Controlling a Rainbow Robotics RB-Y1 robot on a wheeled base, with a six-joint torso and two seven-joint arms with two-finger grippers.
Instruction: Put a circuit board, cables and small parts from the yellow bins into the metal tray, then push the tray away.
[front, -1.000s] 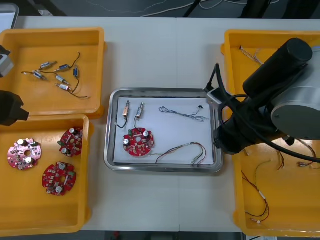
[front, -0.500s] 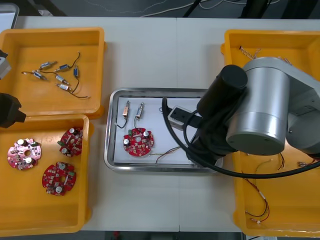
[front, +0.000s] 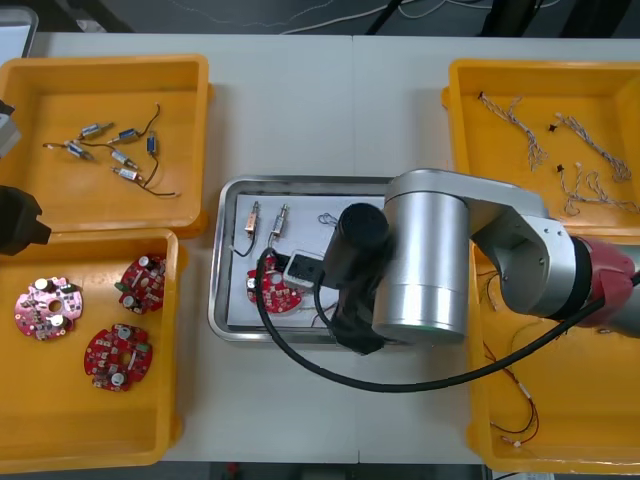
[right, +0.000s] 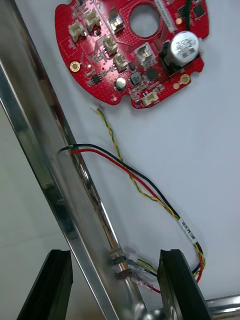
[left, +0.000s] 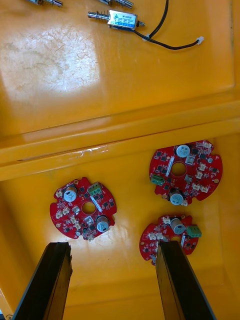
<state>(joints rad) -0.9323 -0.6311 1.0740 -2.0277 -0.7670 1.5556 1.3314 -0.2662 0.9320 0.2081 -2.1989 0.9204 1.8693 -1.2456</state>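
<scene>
Tray (front: 216, 262) sits loaded on the bench (front: 320, 100); my right claw (right: 112, 287), spread apart, straddles its near rim, so the push should go straight away from me. Left claw (left: 112, 285) hangs open over boards (left: 185, 170).

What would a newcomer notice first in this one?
The big silver right arm lies across the tray. The right end effector, open, straddles the tray's rim beside a red board and cable. The left end effector hangs open over boards in a bin.
</scene>
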